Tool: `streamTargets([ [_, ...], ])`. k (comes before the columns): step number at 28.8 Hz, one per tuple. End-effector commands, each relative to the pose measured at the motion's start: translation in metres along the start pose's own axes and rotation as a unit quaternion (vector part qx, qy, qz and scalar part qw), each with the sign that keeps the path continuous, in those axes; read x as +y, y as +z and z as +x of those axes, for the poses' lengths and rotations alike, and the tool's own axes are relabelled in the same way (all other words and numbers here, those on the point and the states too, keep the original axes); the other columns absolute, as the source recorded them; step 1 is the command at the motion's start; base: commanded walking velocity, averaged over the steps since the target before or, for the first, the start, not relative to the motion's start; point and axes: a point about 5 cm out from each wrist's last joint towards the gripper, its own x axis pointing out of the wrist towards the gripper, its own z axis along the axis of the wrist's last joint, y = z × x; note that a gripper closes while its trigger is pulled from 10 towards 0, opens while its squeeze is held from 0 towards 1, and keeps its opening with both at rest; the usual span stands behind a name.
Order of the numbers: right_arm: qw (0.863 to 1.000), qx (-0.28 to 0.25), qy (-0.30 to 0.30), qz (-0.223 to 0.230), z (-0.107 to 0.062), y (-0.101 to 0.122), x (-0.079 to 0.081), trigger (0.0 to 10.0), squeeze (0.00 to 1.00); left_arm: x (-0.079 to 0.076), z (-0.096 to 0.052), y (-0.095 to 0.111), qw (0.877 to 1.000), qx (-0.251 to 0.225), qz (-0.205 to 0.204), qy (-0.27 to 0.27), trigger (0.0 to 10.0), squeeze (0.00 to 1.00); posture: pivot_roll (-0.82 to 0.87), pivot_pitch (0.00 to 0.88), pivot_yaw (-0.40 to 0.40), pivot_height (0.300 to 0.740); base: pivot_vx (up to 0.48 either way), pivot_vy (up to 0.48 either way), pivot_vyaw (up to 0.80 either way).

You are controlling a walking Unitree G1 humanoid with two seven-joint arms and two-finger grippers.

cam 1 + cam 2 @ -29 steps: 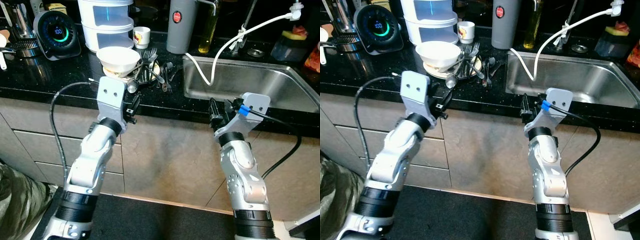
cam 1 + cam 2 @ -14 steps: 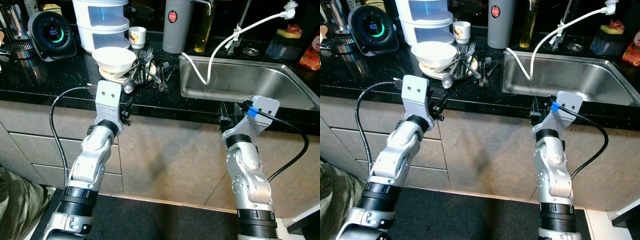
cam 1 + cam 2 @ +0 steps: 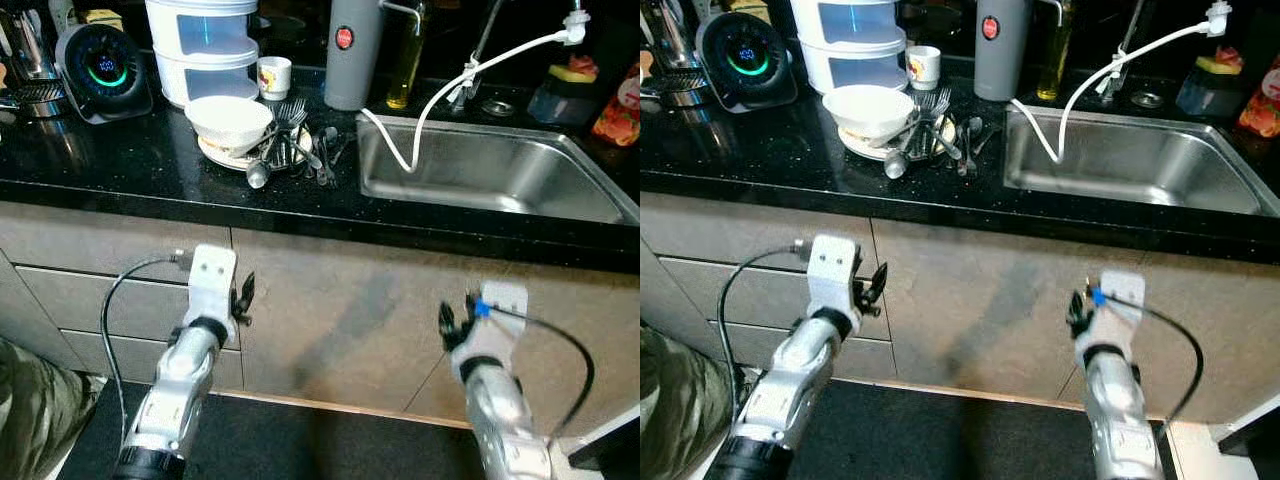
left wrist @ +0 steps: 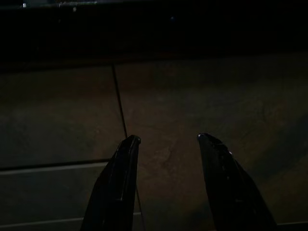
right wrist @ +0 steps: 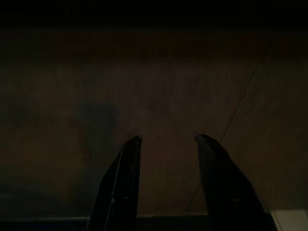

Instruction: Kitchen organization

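Both my arms hang low in front of the grey-brown cabinet doors, below the black speckled stone counter. My left end effector has its two black fingers spread apart with nothing between them, and my right end effector is the same, parted and empty, facing the cabinet front.

The work waits up on the counter: a white ceramic bowl sitting on a plate, with a heap of steel forks and spoons touching it at its 3 o'clock, and the stainless steel sink further out along that same direction.

I judge the bowl stiff, smooth and breakable, fairly light; its rim is the place to pinch. The cutlery looks thin, hard and slippery, best taken by a handle, one piece at a time.
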Motion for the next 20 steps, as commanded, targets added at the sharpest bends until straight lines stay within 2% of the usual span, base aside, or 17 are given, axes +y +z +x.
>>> streamTargets([
  [1, 1.000, -0.016, 0.017, -0.001, 0.000, 0.007, 0.008, 10.0, 0.00, 0.000, -0.001, 0.002, 1.000, -0.007, 0.023, -0.004, 10.0, 0.00, -0.01, 0.000, -0.030, 0.740, 0.000, 0.000, 0.00],
  [4, 0.999, -0.047, 0.008, 0.005, 0.001, 0.023, 0.009, 10.0, 0.00, 0.002, 0.001, 0.011, 0.999, -0.024, 0.036, -0.003, 10.0, 0.00, -0.02, 0.000, -0.028, 0.740, 0.000, 0.000, 0.00],
  [5, 0.998, -0.069, -0.002, 0.012, 0.003, 0.034, 0.008, 10.0, 0.00, 0.003, 0.003, 0.018, 0.998, -0.039, 0.039, 0.002, 10.0, 0.00, -0.01, 0.000, -0.025, 0.740, 0.000, 0.000, 0.00],
  [6, 0.998, -0.069, -0.002, 0.012, 0.003, 0.034, 0.008, 10.0, 0.00, 0.003, 0.003, 0.018, 0.998, -0.039, 0.039, 0.002, 10.0, 0.00, -0.01, 0.000, -0.025, 0.740, 0.000, 0.000, 0.00],
  [9, 0.986, -0.166, -0.021, 0.019, 0.010, 0.090, 0.006, 10.0, 0.00, 0.001, 0.013, 0.062, 0.994, -0.107, 0.022, 0.004, 10.0, 0.00, -0.01, 0.000, -0.022, 0.740, 0.000, 0.000, 0.00],
  [10, 0.986, -0.166, -0.021, 0.019, 0.010, 0.090, 0.006, 10.0, 0.00, 0.001, 0.013, 0.062, 0.994, -0.107, 0.022, 0.004, 10.0, 0.00, -0.01, 0.000, -0.022, 0.740, 0.000, 0.000, 0.00],
  [11, 0.979, -0.199, -0.025, 0.021, 0.010, 0.109, 0.007, 10.0, 0.00, 0.000, 0.015, 0.082, 0.991, -0.136, -0.010, -0.002, 10.0, 0.00, -0.02, 0.000, -0.020, 0.740, 0.000, 0.000, 0.00],
  [12, 0.973, -0.229, -0.024, 0.027, 0.009, 0.127, 0.007, 10.0, 0.00, 0.001, 0.017, 0.101, 0.986, -0.166, -0.025, -0.005, 10.0, 0.00, -0.02, 0.000, -0.020, 0.740, 0.000, 0.000, 0.00],
  [13, 0.973, -0.229, -0.024, 0.027, 0.009, 0.127, 0.007, 10.0, 0.00, 0.001, 0.017, 0.101, 0.986, -0.166, -0.025, -0.005, 10.0, 0.00, -0.02, 0.000, -0.020, 0.740, 0.000, 0.000, 0.00],
  [15, 0.960, -0.278, -0.018, 0.040, 0.004, 0.155, 0.009, 10.0, 0.00, 0.002, 0.018, 0.130, 0.976, -0.214, -0.018, -0.013, 10.0, 0.00, -0.02, 0.000, -0.020, 0.740, 0.000, 0.000, 0.00],
  [19, 0.951, -0.306, -0.011, 0.043, -0.002, 0.168, 0.013, 10.0, 0.00, 0.003, 0.017, 0.144, 0.972, -0.235, -0.002, -0.009, 10.0, 0.00, -0.03, 0.000, -0.021, 0.740, 0.000, 0.000, 0.00],
  [20, 0.949, -0.311, -0.010, 0.040, -0.003, 0.170, 0.014, 10.0, 0.00, 0.001, 0.015, 0.148, 0.970, -0.244, 0.013, -0.011, 10.0, 0.00, -0.03, 0.000, -0.022, 0.740, 0.000, 0.000, 0.00],
])
